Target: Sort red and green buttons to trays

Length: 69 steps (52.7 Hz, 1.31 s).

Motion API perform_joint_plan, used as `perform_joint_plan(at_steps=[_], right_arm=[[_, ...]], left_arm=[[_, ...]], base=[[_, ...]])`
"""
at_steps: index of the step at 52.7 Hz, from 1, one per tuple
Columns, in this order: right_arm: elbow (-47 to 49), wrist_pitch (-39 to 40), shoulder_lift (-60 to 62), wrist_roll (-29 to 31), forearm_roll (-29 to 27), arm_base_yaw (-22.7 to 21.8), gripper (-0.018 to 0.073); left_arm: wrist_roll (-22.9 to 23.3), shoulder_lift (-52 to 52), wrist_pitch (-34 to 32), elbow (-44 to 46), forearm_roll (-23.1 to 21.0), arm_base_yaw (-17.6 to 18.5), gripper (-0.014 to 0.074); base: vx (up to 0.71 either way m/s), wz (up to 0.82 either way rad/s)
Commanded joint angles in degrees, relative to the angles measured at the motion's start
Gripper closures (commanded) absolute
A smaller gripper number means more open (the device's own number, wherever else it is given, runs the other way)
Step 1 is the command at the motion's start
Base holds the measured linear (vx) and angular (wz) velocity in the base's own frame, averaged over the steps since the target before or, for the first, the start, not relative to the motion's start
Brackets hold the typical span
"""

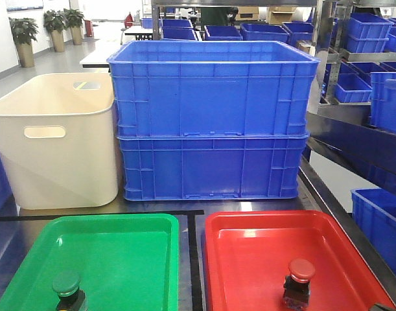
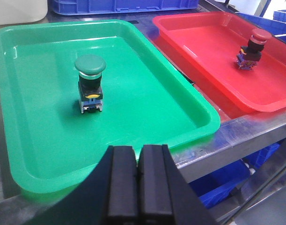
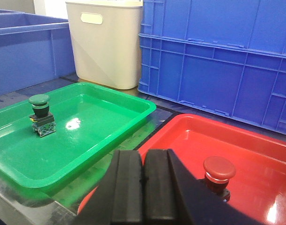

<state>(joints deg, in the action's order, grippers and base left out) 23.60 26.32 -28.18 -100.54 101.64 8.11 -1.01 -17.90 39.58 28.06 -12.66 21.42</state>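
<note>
The green button (image 1: 67, 286) (image 2: 90, 83) (image 3: 40, 114) stands upright inside the green tray (image 1: 126, 240) (image 2: 147, 112) (image 3: 110, 117). The red button (image 1: 300, 281) (image 2: 253, 48) (image 3: 218, 174) stands upright inside the red tray (image 1: 249, 240) (image 2: 199, 37) (image 3: 260, 145). My left gripper (image 2: 137, 150) is shut and empty, hanging over the green tray's near rim. My right gripper (image 3: 143, 153) is shut and empty at the red tray's near left corner, left of the red button. In the front view a dark tip shows at the bottom right corner, and the grippers' jaws are out of frame.
Two stacked deep blue crates (image 1: 210, 123) (image 3: 217, 56) stand right behind the trays, with a beige tub (image 1: 55, 139) (image 3: 105, 42) to their left. Another blue crate (image 3: 21, 51) stands left of the green tray. Blue bins (image 1: 382, 220) sit low beyond the table's right edge.
</note>
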Motion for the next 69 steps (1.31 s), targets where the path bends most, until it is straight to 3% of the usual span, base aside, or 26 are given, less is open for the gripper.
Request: perform_joint_plan(at_steps=[1,6,16,23,30,69], right_arm=[[1.68,-1.60,-0.22,-0.01,0.00,-0.19,0.0572],[1.68,-1.60,-0.22,-0.01,0.00,-0.19,0.0572],[1.68,-1.49,-0.29,-0.01,0.00,-0.19,0.0572],[1.68,-1.43,-0.29,-0.01,0.00,-0.19,0.0572],[1.68,-1.42,-0.29,-0.01,0.00,-0.19,0.0572],[1.68,-1.41,-0.16,-0.01,0.00,-0.19,0.0572]], left_arm=[[-0.73,-0.55,-5.37,1.53,0.07,0.25,0.0602],[-3.17,0.83,-12.54,-2.23,4.95,-0.97,0.0602],[-3.37,9.24,-36.53,-19.88,4.88,-7.65,0.0602],[-2.55,15.57,-46.41,-30.39,4.88,-11.09,0.0602],[-2.68,19.71,-40.69,-30.07,6.84,-12.41,0.0602],[-2.69,19.32,-40.15,-30.07,6.84,-12.41,0.0602]], base=[[0.00,0.00],[0.00,0.00],[0.00,0.01],[0.00,0.00],[0.00,0.00],[0.00,0.00]])
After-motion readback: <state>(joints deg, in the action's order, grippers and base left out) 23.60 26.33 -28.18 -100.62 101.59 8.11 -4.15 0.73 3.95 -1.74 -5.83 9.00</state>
